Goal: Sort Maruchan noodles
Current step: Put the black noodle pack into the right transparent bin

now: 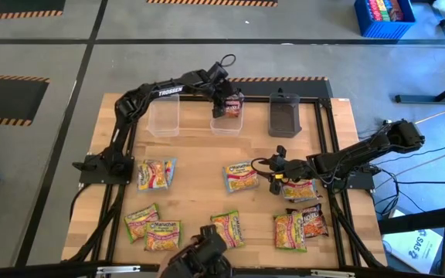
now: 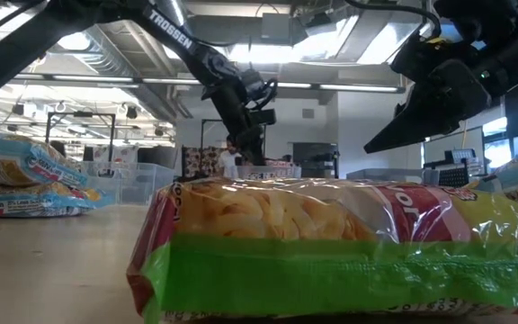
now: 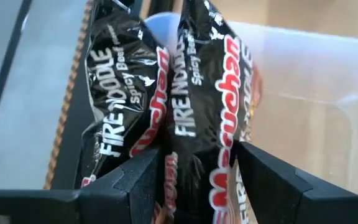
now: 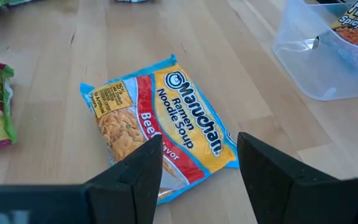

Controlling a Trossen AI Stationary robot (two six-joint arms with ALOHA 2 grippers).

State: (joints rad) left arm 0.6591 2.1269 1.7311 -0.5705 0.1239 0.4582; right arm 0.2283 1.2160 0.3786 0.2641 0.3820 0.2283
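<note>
left gripper (image 1: 228,106): jaws standing apart on either side of a dark fire noodle packet (image 3: 213,118), which seems loosely flanked rather than pinched; a second dark packet (image 3: 120,106) is leaning just beside it. both are in the middle clear tub (image 1: 226,123) at 12 o'clock on the table (image 1: 199,197).

right gripper (image 1: 276,168): jaws parted, holding nothing, hovering just above the blue-edged beef packet (image 4: 160,127) lying flat near table centre.

other packets: yellow-green ones (image 1: 153,228) resting at 7 o'clock, a mixed pile (image 1: 300,224) at 5 o'clock, more (image 1: 155,174) at 9 o'clock.

risk: the dark packet is riding tilted near the tub's rim; if released off-centre it may be catching the wall and tipping outside, or dragging its neighbour along.

pose: left arm is reaching long across from 9 o'clock, wrist angling down into the tub. right arm is stretching in low from 3 o'clock, fingers pointing toward centre.
</note>
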